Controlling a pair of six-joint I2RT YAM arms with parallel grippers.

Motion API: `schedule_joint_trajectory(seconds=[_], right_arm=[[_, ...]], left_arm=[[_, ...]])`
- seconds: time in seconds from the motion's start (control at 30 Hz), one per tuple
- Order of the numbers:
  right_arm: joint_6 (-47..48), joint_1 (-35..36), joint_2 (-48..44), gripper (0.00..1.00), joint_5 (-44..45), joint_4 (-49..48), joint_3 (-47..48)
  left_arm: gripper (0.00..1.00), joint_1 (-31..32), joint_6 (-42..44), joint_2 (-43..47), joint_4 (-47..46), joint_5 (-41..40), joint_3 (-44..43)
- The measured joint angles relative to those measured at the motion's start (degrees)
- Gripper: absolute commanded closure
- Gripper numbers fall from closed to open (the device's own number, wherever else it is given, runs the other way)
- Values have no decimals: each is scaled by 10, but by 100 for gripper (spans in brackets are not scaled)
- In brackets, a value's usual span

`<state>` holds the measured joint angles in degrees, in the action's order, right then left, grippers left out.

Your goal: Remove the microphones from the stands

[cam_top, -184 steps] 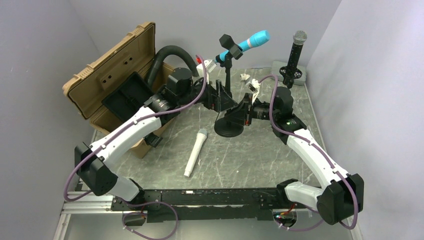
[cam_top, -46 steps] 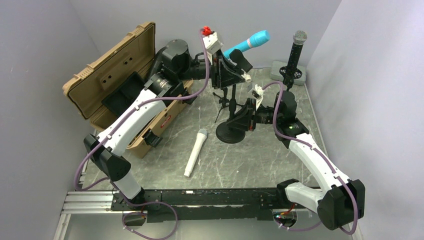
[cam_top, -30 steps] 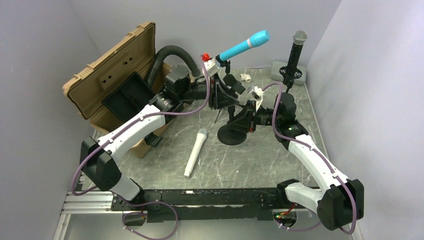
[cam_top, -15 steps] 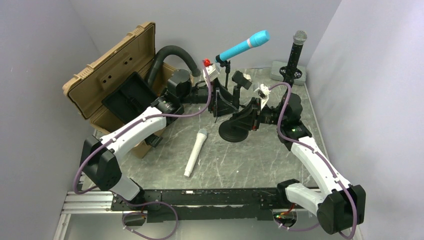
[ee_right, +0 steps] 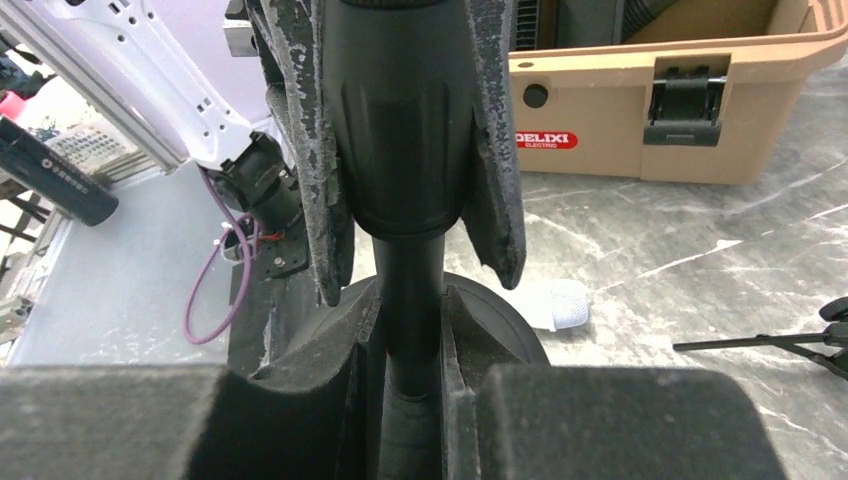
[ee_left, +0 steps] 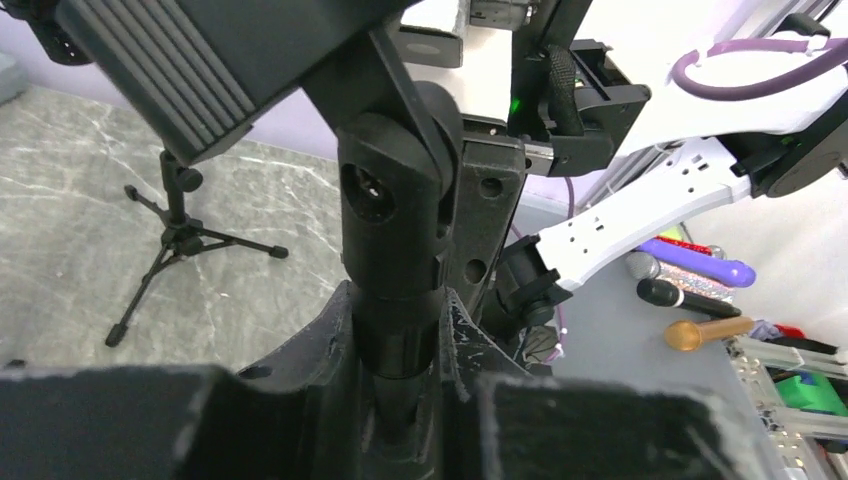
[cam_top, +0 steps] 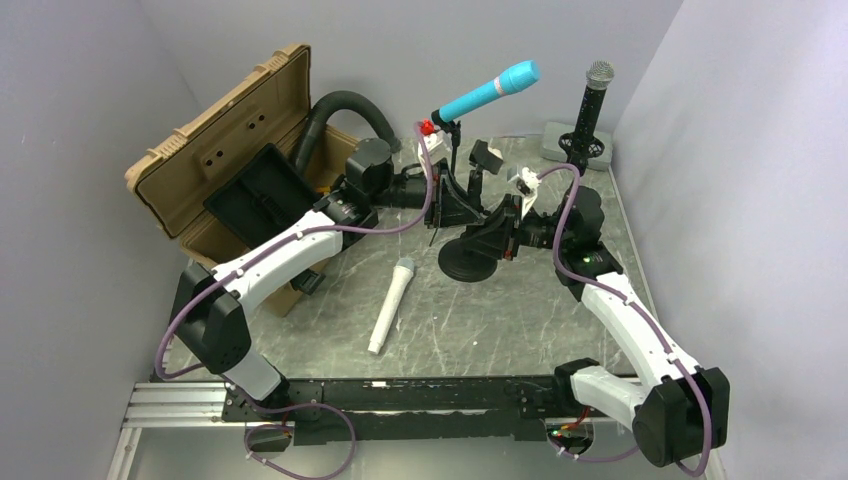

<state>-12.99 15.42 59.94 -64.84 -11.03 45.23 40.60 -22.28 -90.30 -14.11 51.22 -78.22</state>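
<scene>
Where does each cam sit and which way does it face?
Top external: above and behind the bases, looking down at the table; left arm and right arm meet at the microphone stand.
Left wrist: on the left gripper, facing the stand's swivel joint; own fingers below, right arm behind.
Right wrist: on the right gripper, facing the tan case; own fingers around the pole.
Shared by the wrist views: the stand's pole.
</scene>
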Motion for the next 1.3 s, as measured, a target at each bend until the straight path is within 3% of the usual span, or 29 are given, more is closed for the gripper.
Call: schedule_joint_trajectory(seconds=[0.23,0.3,0.4,0.47,0.6,0.97,1.3], right_arm=[[23,0,0,98,11,10,0],[32,0,0,81,19,18,0],[40,1,0,38,34,27,0],[44,3,-1,19,38,29,0],[56,2,-3,4,58,31,2],[116,0,19,0,145,45,14],[146,0,49,0,180,45,18]], left_arm=[[100,1,8,0,8,-1,-2],[100,-1,17,0,14,-4,-2],[100,-6,31,3,22,-6,0],[100,-15,42,7,31,-9,5],[100,-48,76,21,53,-26,18],[100,-109,181,51,9,-85,146],[100,-156,201,-44,-124,-106,172]])
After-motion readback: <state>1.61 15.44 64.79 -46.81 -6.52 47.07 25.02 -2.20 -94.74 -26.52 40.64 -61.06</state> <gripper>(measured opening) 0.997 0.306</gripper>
